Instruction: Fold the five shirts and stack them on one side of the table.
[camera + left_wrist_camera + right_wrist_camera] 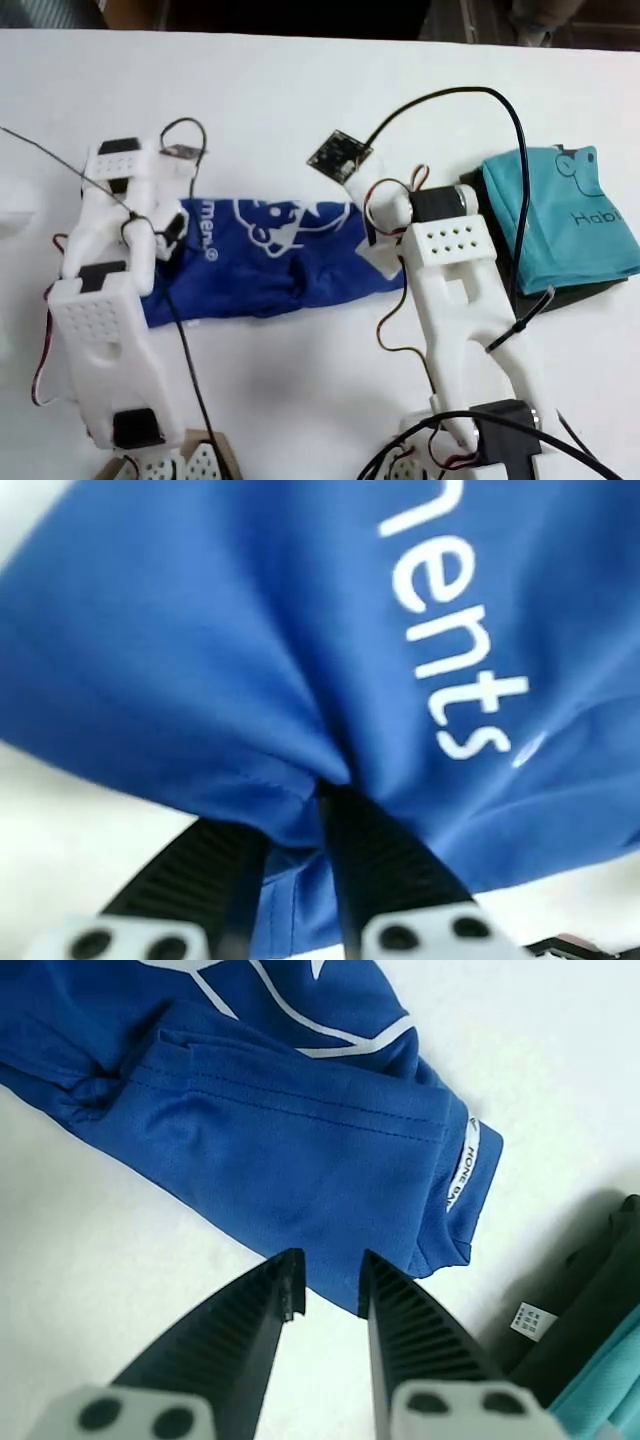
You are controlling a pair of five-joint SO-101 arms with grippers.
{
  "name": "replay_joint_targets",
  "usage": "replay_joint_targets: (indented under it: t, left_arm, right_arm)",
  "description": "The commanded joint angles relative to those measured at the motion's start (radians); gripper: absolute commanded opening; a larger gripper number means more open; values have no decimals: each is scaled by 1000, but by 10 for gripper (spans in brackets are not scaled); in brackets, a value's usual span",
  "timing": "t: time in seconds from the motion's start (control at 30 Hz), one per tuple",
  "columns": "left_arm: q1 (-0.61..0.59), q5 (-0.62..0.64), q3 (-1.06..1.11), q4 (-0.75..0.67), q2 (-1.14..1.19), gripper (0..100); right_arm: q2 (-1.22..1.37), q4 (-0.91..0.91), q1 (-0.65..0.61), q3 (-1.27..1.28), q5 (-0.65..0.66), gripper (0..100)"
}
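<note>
With left gripper (322, 792) clamped on the blue shirt (270, 262) lying mid-table, close the parted right gripper (330, 1278) squarely on the hem beside it, then lift both ends level to avoid bunching.

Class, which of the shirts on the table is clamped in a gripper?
The blue shirt: the left gripper pinches its cloth. The teal shirt lies on the black shirt, untouched.
</note>
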Motion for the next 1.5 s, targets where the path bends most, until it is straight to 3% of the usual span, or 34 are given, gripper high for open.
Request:
replay_joint_targets:
  t: [0.0,0.17,0.33,0.53,0.73,0.97,1.27,1.47]
  left_arm:
    - [-75,-2,-24,-3,-6,26]
    - [-212,-2,-226,120,-6,26]
    - [-253,3,-472,221,-23,26]
    - [-209,9,-424,222,-173,26]
    - [-20,74,-246,221,-397,26]
    - [331,118,-214,213,-588,26]
    - [686,120,-211,61,-600,26]
    - [792,187,-214,-28,-514,26]
  right_arm:
    - [-54,10,4,-44,-6,98]
    - [-140,50,4,-43,-8,71]
    - [-358,113,2,-38,-8,23]
    - [-559,157,91,137,-8,57]
    - [-773,48,314,416,0,73]
    - [-1046,-62,522,778,3,74]
    - [-1316,-125,785,1077,183,74]
    - [-1442,-125,842,1267,181,74]
